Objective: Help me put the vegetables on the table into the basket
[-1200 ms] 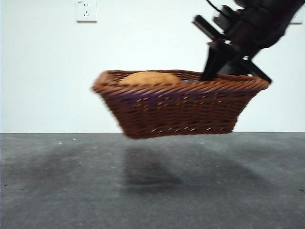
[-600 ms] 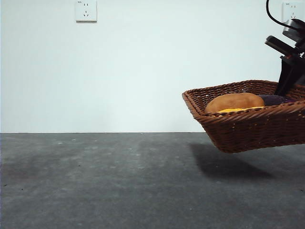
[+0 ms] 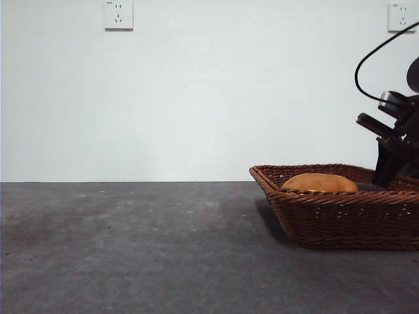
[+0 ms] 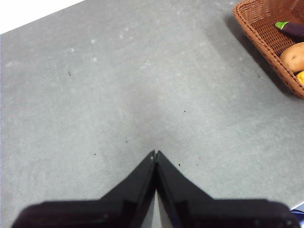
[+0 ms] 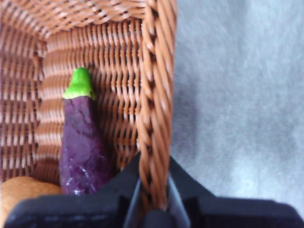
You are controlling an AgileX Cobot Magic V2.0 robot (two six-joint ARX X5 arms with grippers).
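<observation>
Basket has come down from mid-air and now sits on the table, far right. Right gripper pinches its braided rim, one jaw inside, one outside. Inside: eggplant just beside the gripper, potato, yellow piece. Left gripper pressed together over bare table.
</observation>
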